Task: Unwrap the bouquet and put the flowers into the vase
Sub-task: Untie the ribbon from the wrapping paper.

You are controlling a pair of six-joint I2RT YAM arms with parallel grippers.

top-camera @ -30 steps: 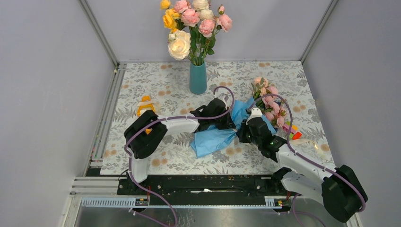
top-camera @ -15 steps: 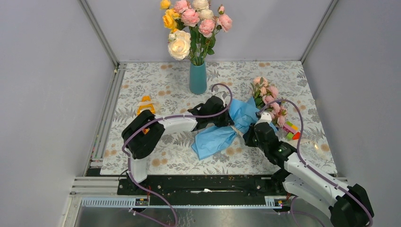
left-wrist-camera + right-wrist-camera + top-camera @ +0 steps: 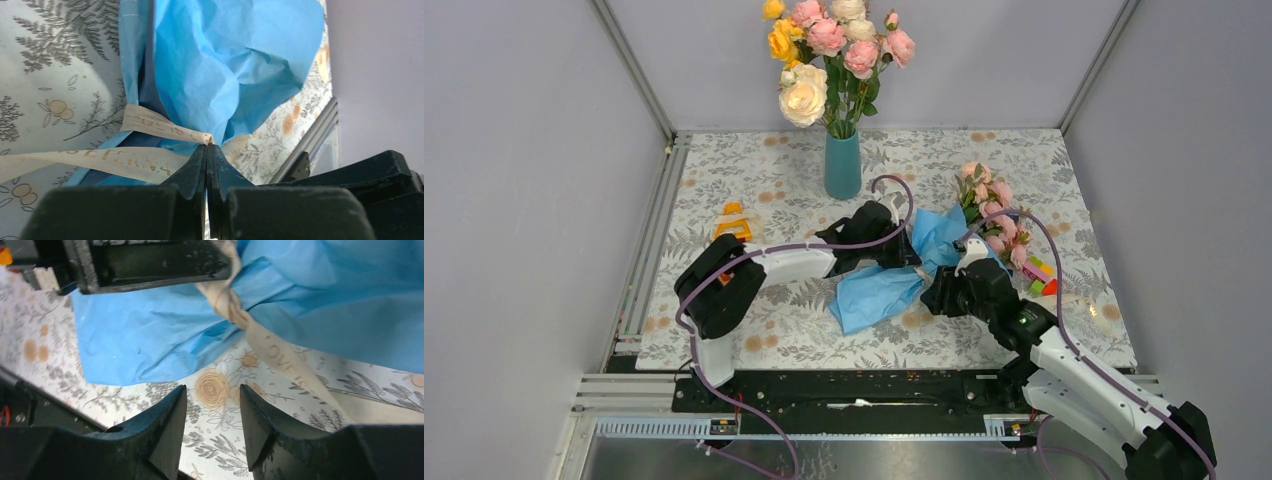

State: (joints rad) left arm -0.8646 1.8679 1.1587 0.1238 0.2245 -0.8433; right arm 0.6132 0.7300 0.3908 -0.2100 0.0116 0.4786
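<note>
At the near side, right pincer (image 3: 212,392) low over the floral table (image 3: 754,170), fingers partly spread with only bare table pattern between them, gripping nothing, tips just short of the bouquet (image 3: 879,290). Just beyond, a cream ribbon (image 3: 270,352) printed with letters, twisted into a knot round the pinched waist of the crinkled blue paper (image 3: 225,65), one tail trailing flat across the table. Left pincer (image 3: 207,147) clamped fully shut on that ribbon right at the waist, reaching in from the left. Bouquet lying on its side mid-table, paper flaring toward the near left, pink flowers (image 3: 994,215) poking out at the far right end. Beside the blooms on the right, small coloured blocks (image 3: 1039,278); off to the left, an orange object (image 3: 732,222), too small to identify. Farther back, the teal vase (image 3: 843,165) upright, apart from the bouquet, already holding a large bunch of yellow, cream and pink roses (image 3: 829,50).
</note>
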